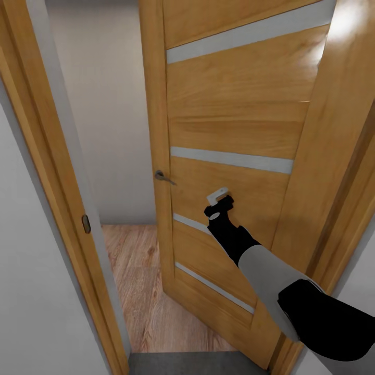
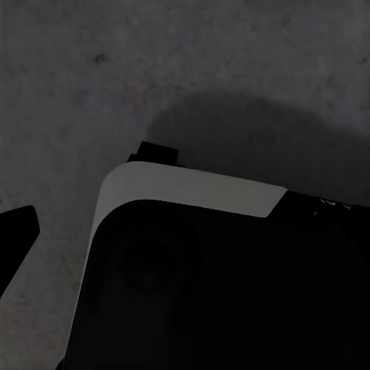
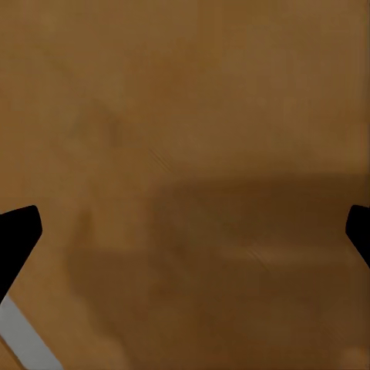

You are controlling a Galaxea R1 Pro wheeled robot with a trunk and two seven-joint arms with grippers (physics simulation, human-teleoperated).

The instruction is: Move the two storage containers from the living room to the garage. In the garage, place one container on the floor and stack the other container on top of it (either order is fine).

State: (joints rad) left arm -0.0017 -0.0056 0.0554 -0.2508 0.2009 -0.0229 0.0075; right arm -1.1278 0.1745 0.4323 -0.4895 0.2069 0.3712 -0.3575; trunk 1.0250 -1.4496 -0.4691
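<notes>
Basically right gripper (image 1: 223, 200), fingers spread open, sits against orange-wood door (image 1: 234, 125) w/ glass slits; left gripper's state can't tell. No writing readable.

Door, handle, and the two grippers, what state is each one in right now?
Door: partly open, gap showing wood floor beyond.
Handle: level, untouched.
Right gripper: open, against the door panel, holding nothing.
Left gripper: one fingertip in view over grey floor; open or shut, cannot tell.

Dark mottled concrete floor (image 2: 92, 69) below — the robot's black-and-white body (image 2: 216, 262) casts a shadow there.
</notes>
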